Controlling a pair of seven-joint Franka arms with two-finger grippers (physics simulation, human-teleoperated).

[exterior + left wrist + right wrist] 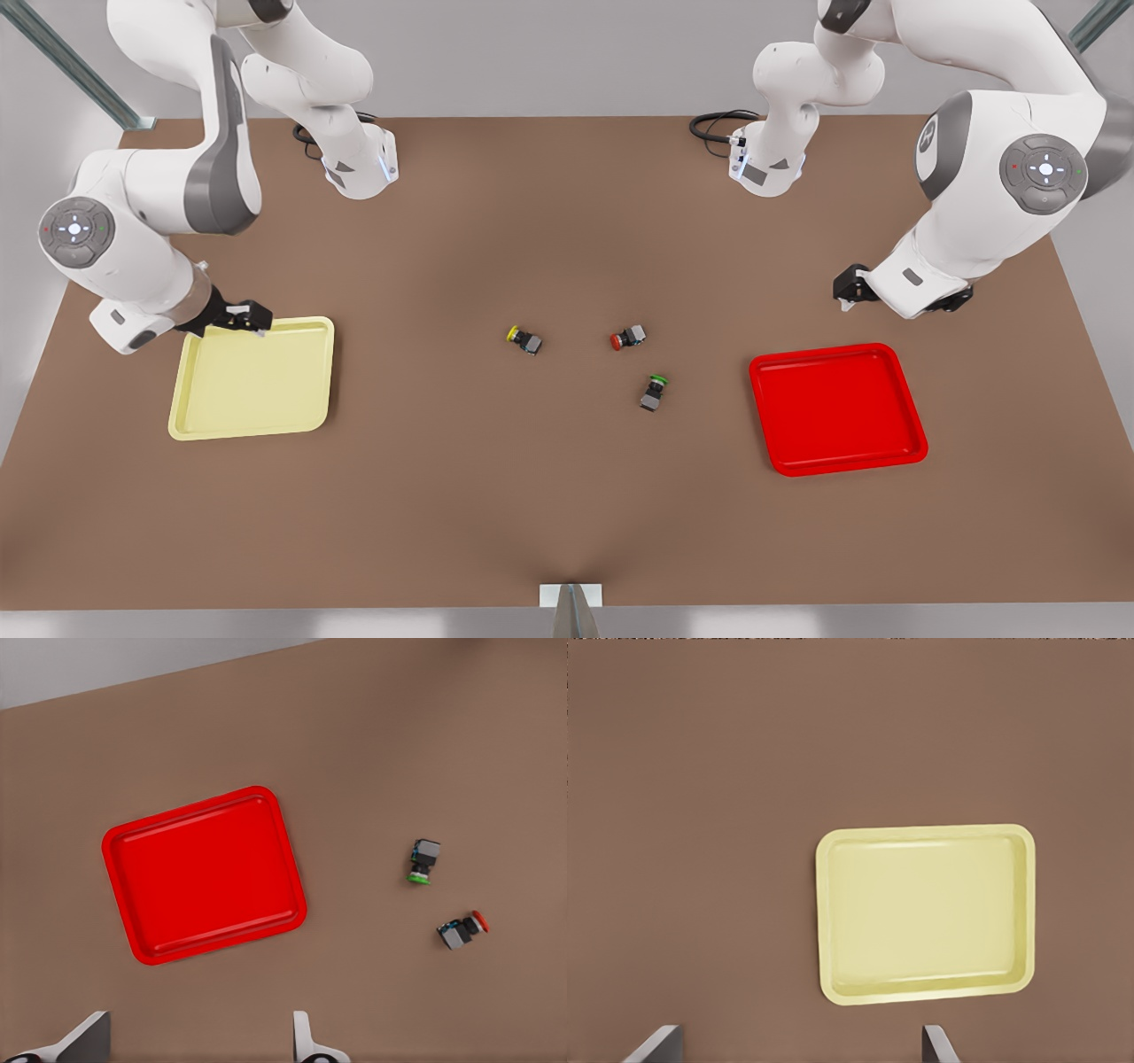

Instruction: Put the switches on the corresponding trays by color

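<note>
Both trays bare: yellow tray (252,383), red tray (836,408)

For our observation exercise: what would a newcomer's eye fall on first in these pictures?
Two bright trays on the brown table: the red tray at the front view's right, the pale yellow tray at its left, both bare. Between them lie three tiny switches: yellow-capped switch, red-capped switch and green-capped switch.

Pale yellow shallow rectangular tray with rounded corners and raised rim (833,930) lies flat on brown tabletop (700,815). Right gripper (802,1045): two grey fingertips (660,1043) spread wide apart, holding nothing.
</note>
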